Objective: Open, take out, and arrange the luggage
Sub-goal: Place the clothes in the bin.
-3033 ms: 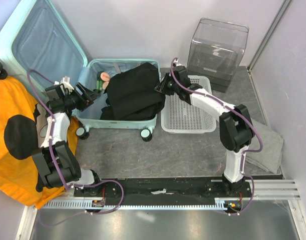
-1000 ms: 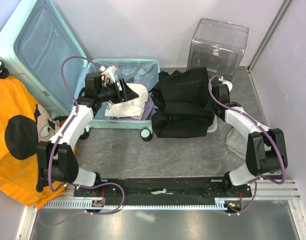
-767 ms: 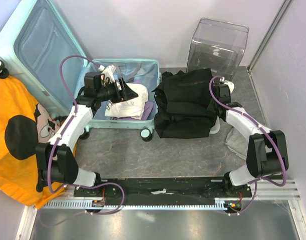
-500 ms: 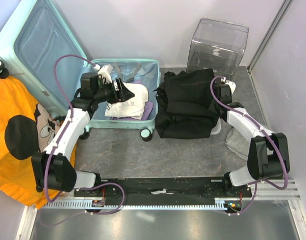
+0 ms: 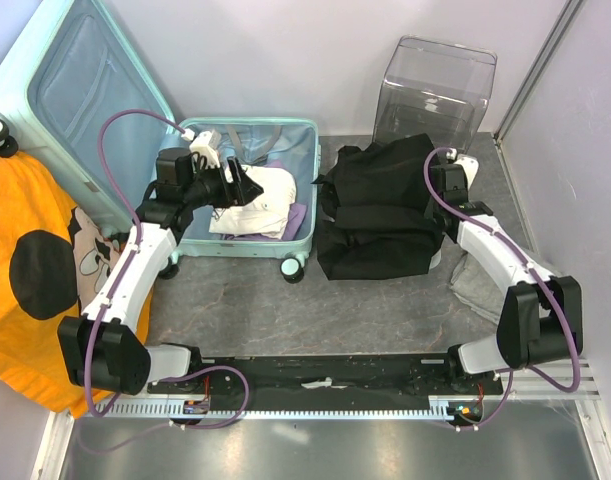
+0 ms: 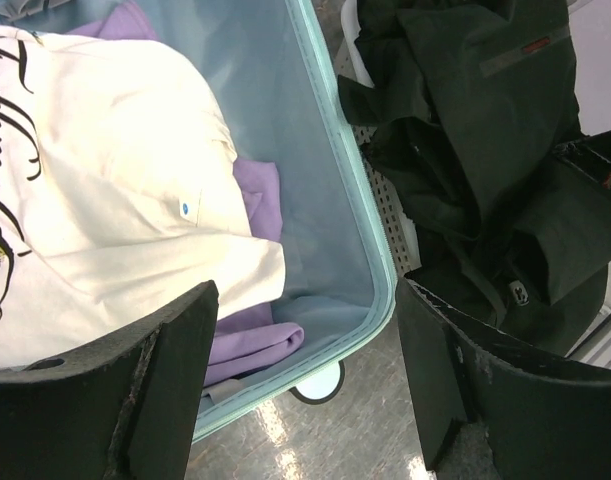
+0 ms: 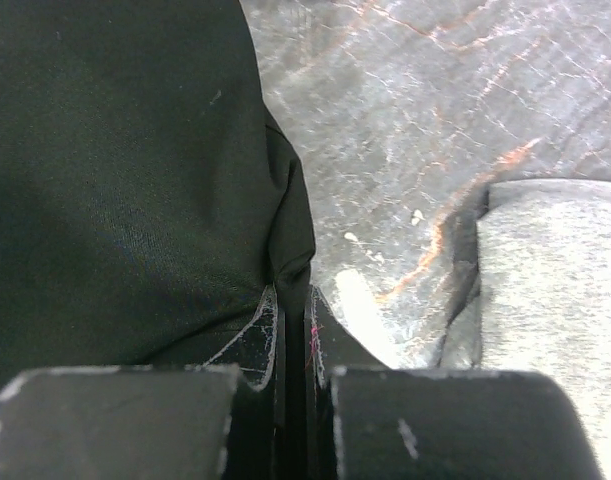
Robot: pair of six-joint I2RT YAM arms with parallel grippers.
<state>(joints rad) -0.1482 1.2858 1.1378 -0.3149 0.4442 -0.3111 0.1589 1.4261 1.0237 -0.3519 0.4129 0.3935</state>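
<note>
Location: the luggage (image 5: 247, 246) lies open at the far left of the surface (image 5: 385, 310). Its lid leans back and its tray faces up.

Contents: a white T-shirt (image 6: 105, 180) over a purple garment (image 6: 255, 330).

Left pincer (image 6: 305, 300): jaws wide apart, holding nothing, hovering over the tray's right half.

Right pincer (image 7: 295, 320): jaws nearly together, clamped on a fold of the black garment (image 5: 377, 210). This is heaped just right of the case, over the white mesh basket (image 6: 383, 195). How much of it sits inside the basket probably cannot be settled, as the basket is almost wholly covered.

Handling assessment: the shell is stiff, and its spinner wheels stick out at the side, so they would not let it roll if pushed. The clothing is light and limp and will drape. The advised hold is a raised fold near the T-shirt's right edge, lifted straight up.
</note>
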